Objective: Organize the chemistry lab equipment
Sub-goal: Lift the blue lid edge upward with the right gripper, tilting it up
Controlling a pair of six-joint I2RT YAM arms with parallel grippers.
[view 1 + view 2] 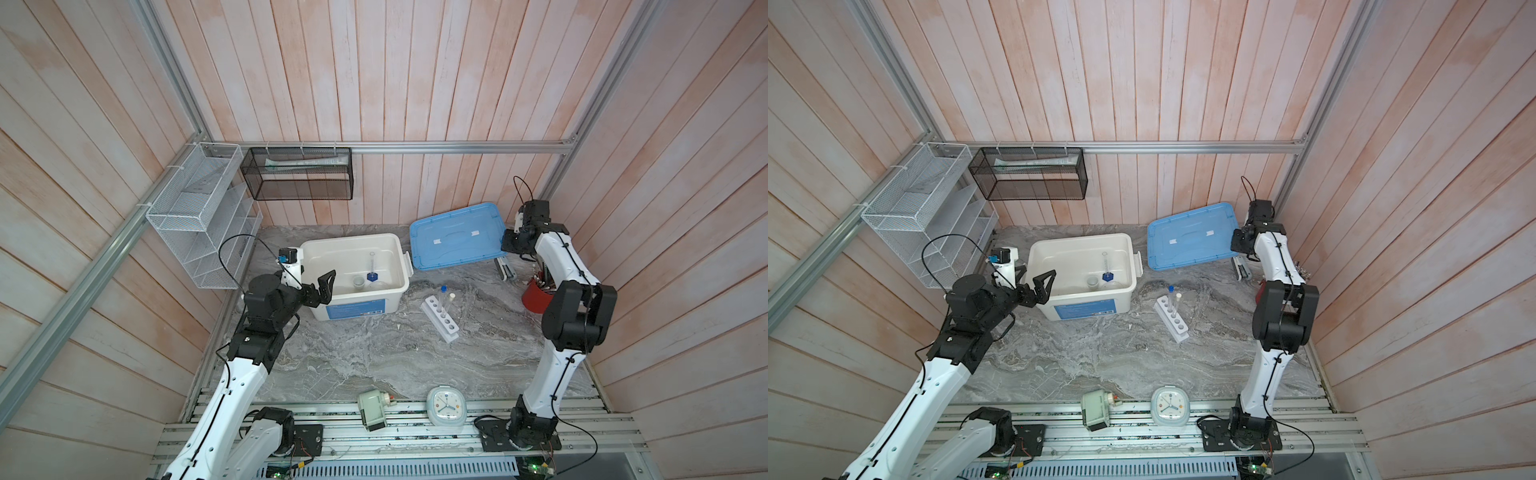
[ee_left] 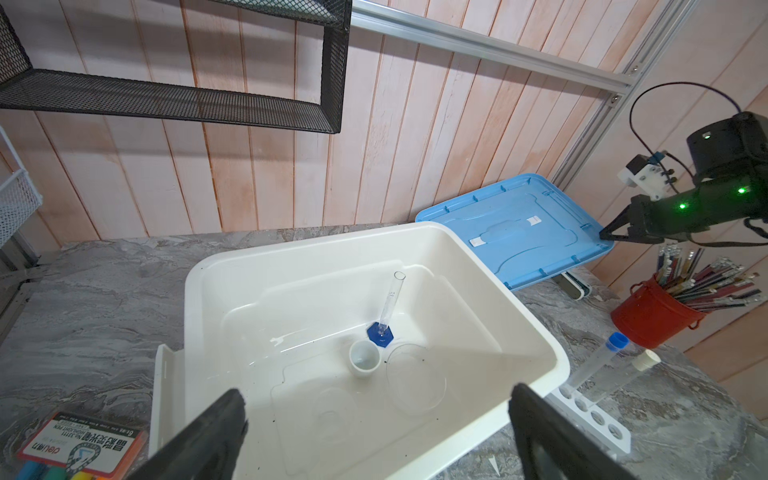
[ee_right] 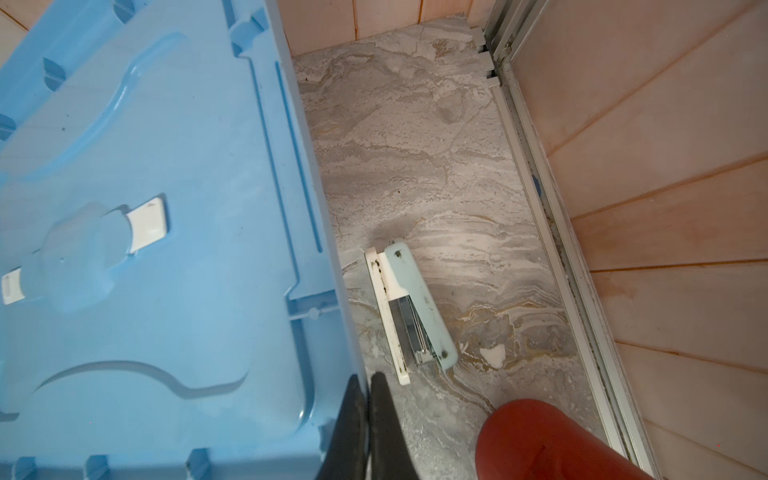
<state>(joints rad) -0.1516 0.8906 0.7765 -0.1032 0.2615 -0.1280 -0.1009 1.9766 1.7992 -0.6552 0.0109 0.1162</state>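
Note:
A white bin point(image 1: 349, 237) point(image 1: 1079, 237) point(image 2: 291, 249) holds the blue-based clear cylinder point(image 1: 371, 266) point(image 2: 388, 303), a small clear cup point(image 1: 358, 282) point(image 2: 365, 359) and the clear round dish point(image 2: 415, 378). My left gripper point(image 1: 326, 289) point(image 1: 1047, 287) point(image 2: 376, 395) hovers open over the bin's near-left rim, holding nothing. To the bin's right, the white six-hole rack point(image 1: 442, 318) point(image 2: 594, 415) carries a blue-capped tube point(image 1: 443, 297) point(image 2: 617, 341) and a white-capped tube point(image 1: 450, 303) point(image 2: 646, 360). My right gripper point(image 1: 503, 245) point(image 2: 602, 237) point(image 3: 365, 376) is shut on the right edge of the tilted blue lid point(image 1: 455, 237) point(image 3: 145, 208).
Beneath the lid's raised edge lies a pale stapler point(image 3: 411, 307) point(image 1: 506, 268). A red cup of pencils point(image 1: 536, 295) point(image 2: 652, 316) stands under my right arm. A clock point(image 1: 446, 405) and a green sharpener point(image 1: 372, 409) sit at the front edge. A highlighter pack point(image 2: 83, 444) lies left of the bin.

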